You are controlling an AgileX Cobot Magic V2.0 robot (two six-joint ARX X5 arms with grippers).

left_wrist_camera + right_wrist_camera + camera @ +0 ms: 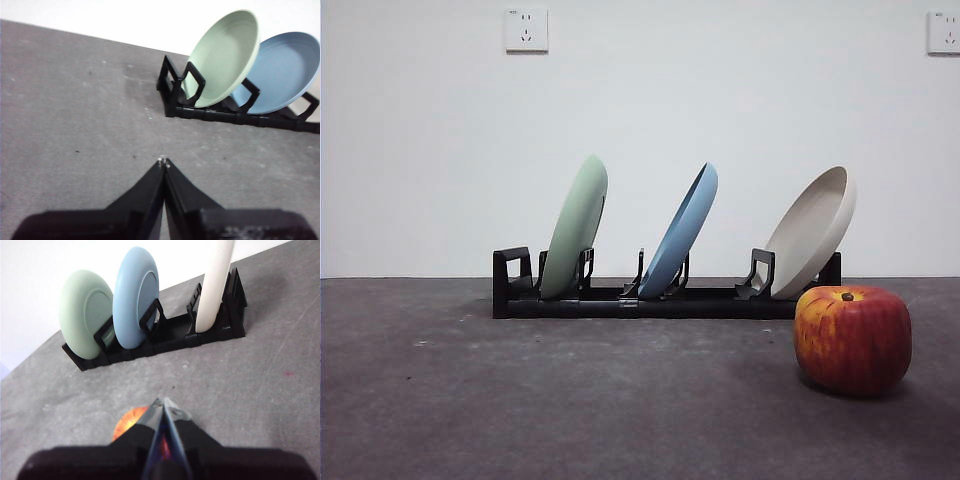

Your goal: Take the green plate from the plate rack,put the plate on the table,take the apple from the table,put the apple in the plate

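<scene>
Three plates on edge in the plate rack (650,300) at the back of the table (520,400), all tilted the same way in the front view: the green plate (575,228) in the slot at one end, the blue plate (680,230) in the middle slot, the beige plate (812,230) at the other end. One pair of holders beyond the green plate standing vacant at the rack's end. On the bare table in front of the beige plate's end, well clear of the rack: the apple (853,340), upright, stem on top. Neither arm visible in the front view. Left gripper (164,161) clenched on nothing, jaw tips pressed together, hanging above open table, with the green plate (223,57) and the blue plate (280,70) some way ahead of it and off to one side. Right gripper (164,402) likewise closed with nothing between the jaws, poised short of the apple (129,422), of which only a red-orange patch peeks out from behind the jaws; apart from it, contact not apparent. Rack (165,337) ahead of that gripper, with green plate (85,312), blue plate (136,295) and beige plate (215,285) seen from behind.
</scene>
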